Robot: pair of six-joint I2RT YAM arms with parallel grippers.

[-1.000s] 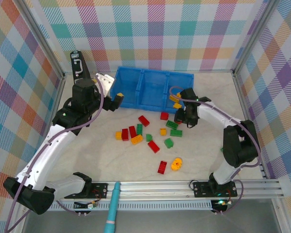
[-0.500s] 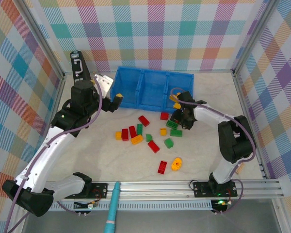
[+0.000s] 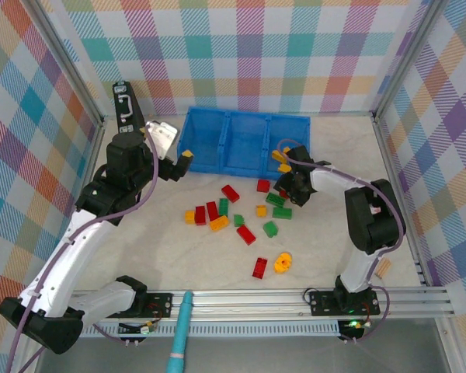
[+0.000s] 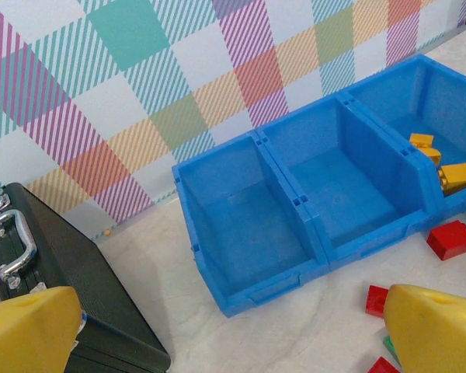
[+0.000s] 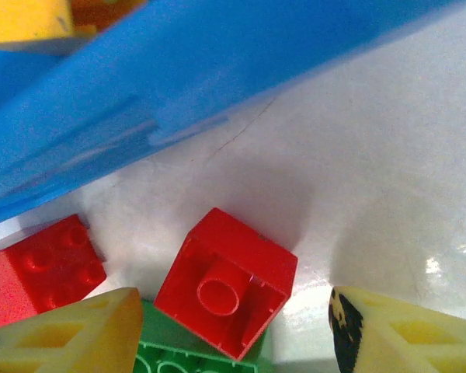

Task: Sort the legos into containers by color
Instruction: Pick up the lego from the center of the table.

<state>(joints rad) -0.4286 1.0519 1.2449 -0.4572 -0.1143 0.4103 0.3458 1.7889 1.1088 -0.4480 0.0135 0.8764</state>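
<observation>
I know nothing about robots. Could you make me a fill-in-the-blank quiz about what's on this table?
The blue tray has ___ compartments. Yellow bricks lie in its ___ compartment. The right claw hangs over an upturned ___ brick. The left claw holds ___.
Missing: three; right; red; nothing.

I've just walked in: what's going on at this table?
Two robot arms are sorting toy bricks by colour into a blue tray. The right gripper is down by the tray's front wall, open fingers either side of a red brick lying underside up, not yet gripped. The left gripper hovers open and empty near the tray's left end. A few yellow bricks sit in the right compartment, the other two are bare, and most pieces lie loose on the table.
</observation>
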